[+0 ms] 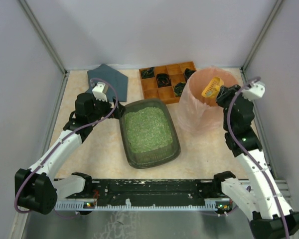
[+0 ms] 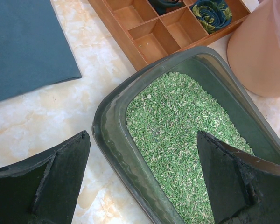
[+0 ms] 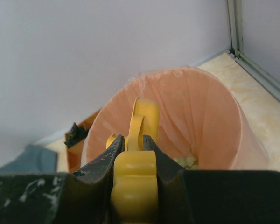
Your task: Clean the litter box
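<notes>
The litter box, a dark grey-green tray with green granular litter, lies mid-table; it also shows in the left wrist view. My left gripper is open at the box's far left corner, its jaws in the air, well higher than the rim. My right gripper is shut on a yellow scoop, held over the pink bag-lined bin. In the right wrist view the scoop sits between my fingers, above the bin, with pale clumps at the bin's bottom.
An orange-brown wooden compartment tray with dark rolled items stands at the back, close to the box and bin. A dark blue-grey mat lies at the back left. Walls close in on three sides.
</notes>
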Robot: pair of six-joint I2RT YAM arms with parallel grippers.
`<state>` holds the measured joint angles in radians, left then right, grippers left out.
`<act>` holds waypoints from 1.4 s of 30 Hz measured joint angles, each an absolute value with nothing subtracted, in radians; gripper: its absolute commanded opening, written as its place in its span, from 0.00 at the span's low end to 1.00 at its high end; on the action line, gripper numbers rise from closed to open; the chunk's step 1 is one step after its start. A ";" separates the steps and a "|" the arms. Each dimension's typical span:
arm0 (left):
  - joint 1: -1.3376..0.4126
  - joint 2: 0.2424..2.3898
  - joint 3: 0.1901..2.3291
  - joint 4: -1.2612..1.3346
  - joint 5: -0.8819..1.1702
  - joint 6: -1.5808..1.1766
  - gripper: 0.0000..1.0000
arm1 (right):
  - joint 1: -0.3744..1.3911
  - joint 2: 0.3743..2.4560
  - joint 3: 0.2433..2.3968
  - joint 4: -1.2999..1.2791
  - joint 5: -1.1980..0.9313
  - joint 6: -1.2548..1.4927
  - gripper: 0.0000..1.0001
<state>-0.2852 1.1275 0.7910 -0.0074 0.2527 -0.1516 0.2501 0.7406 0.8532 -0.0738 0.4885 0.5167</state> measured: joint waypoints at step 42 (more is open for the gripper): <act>-0.285 1.124 0.791 -0.008 0.253 -0.152 0.99 | 0.250 0.789 1.174 -0.260 0.147 0.081 0.00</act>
<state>-0.2852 1.1236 0.7910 -0.0078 0.2527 -0.1516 0.2501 0.7895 1.1736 -0.2604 0.1471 0.0814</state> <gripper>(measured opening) 0.996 0.201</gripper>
